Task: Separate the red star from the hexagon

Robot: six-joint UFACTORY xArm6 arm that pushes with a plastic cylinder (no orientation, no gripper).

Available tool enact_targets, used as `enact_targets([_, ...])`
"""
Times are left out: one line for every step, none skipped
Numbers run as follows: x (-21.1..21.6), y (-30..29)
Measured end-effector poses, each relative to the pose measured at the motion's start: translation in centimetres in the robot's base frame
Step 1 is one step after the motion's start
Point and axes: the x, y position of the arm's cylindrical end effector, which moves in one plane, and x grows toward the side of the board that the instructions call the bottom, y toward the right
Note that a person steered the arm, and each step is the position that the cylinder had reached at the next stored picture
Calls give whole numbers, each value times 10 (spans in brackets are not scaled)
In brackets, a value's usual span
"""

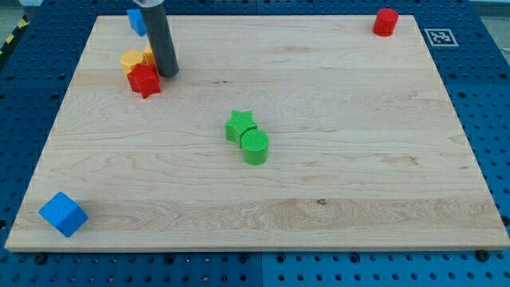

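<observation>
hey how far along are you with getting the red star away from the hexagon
Nothing looks done: the red star touches the yellow hexagon. In hand: my tip sits just right of both. Left: pushing the star clear.

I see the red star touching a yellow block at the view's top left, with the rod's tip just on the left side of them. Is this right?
Not quite. In the camera view my tip is just to the right of the red star and the yellow block, not to their left. The rest holds: the star touches the yellow block at the view's top left.
</observation>
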Motion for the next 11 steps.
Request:
enact_targets([-3,-7])
enact_targets([-1,-8])
enact_targets([13,-8])
enact_targets([20,-11])
enact_targets([20,-27])
enact_targets([24,-40])
enact_targets([28,-44])
enact_targets([28,-25])
enact_targets([42,-1])
enact_targets([56,-17])
enact_targets([56,-17])
